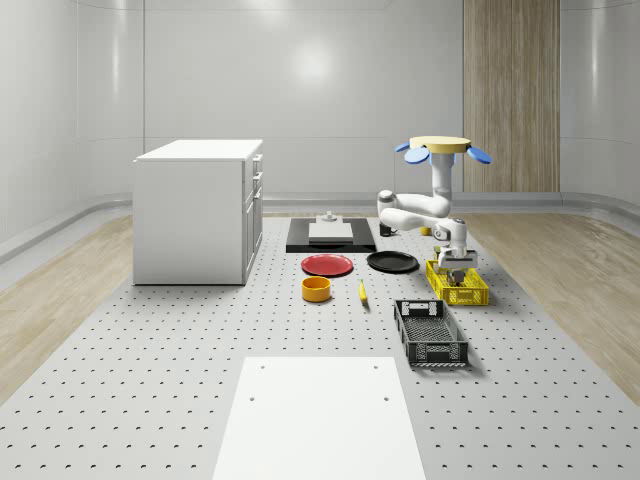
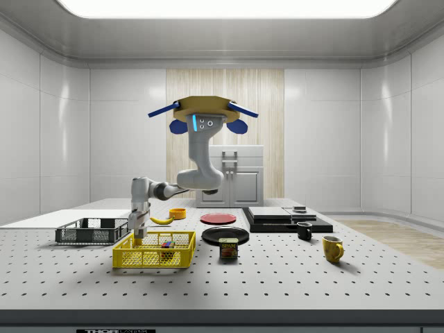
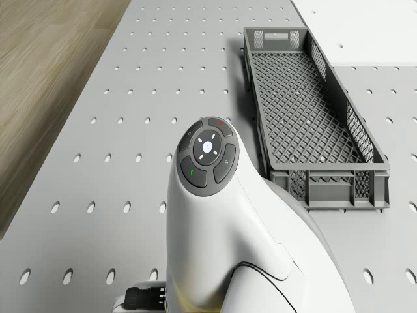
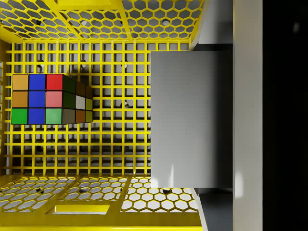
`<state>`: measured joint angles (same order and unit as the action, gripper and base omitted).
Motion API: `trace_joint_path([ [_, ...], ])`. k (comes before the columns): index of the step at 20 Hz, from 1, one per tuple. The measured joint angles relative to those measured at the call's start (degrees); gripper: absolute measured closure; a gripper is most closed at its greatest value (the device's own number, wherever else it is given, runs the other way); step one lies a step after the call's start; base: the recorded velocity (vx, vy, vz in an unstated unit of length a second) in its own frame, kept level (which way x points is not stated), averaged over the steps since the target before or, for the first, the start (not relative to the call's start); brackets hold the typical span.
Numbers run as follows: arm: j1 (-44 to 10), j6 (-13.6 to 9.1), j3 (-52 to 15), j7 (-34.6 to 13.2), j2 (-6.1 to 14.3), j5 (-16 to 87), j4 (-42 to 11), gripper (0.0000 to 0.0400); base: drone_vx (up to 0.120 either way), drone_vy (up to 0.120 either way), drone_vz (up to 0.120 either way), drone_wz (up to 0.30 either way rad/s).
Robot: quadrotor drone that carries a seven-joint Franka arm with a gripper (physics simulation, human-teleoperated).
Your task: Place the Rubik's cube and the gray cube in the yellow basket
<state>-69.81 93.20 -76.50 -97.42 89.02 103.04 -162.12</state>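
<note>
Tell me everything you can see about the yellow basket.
The yellow basket is a shallow rectangular crate, plastic by the look, with a square-grid floor and honeycomb-mesh walls. It sits upright on the perforated table, between the gray crate and the black plate. The Rubik's cube lies on its floor. The gripper reaches down into it, with the gray cube at it.

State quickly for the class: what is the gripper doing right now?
Gripper: lowered into the yellow basket, closed on the gray cube. The Rubik's cube already lies inside, and the drone hovers above.
</note>
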Motion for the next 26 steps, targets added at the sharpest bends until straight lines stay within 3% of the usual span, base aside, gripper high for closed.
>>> trace_joint_path([
  [18,-1.98,3.81,10.27,-0.07,-0.42,9.65,3.14,0.015,0.0,0.004,0.0,0.0],
  [22,-2.23,4.14,11.68,-0.01,-0.8,11.05,3.72,0.0065,0.0,0.0,0.0,0.0],
  [26,-1.76,3.33,10.48,0.11,-1.0,10.04,3.16,0.0024,0.0,0.0,0.0,0.0],
])
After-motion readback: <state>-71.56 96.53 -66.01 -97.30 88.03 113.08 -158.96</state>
